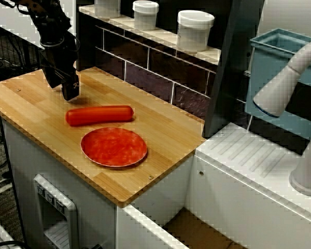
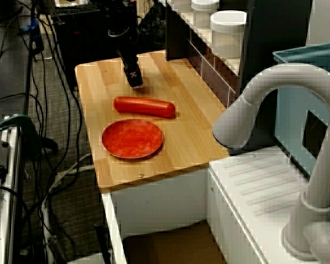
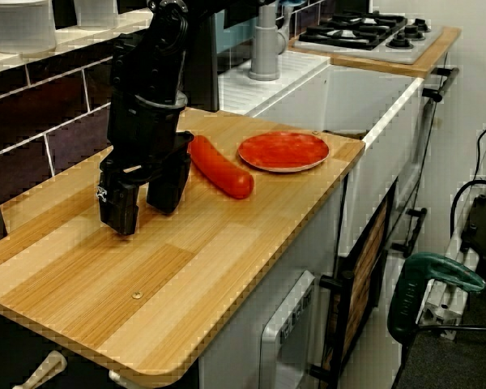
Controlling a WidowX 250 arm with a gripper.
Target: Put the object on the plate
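The object (image 1: 99, 115), a glossy red-orange sausage shape, lies flat on the wooden counter (image 1: 160, 129). The plate (image 1: 114, 147), round and mottled red-orange, sits just in front of it and holds nothing. They are close but apart in the view from the tap side: object (image 2: 144, 106), plate (image 2: 132, 138). My black gripper (image 1: 61, 85) stands low over the wood beside the object's left end. From the counter's end, the gripper (image 3: 143, 198) is open, fingers pointing down, nothing between them, with the object (image 3: 220, 166) just past one finger and the plate (image 3: 283, 151) beyond.
White lidded jars (image 1: 195, 29) stand on the tiled ledge behind the counter. A dark upright panel (image 1: 233, 62) ends the counter on the right. Past it are a white drainboard (image 1: 259, 166), a grey tap (image 1: 285, 83) and a blue bin (image 1: 280, 52).
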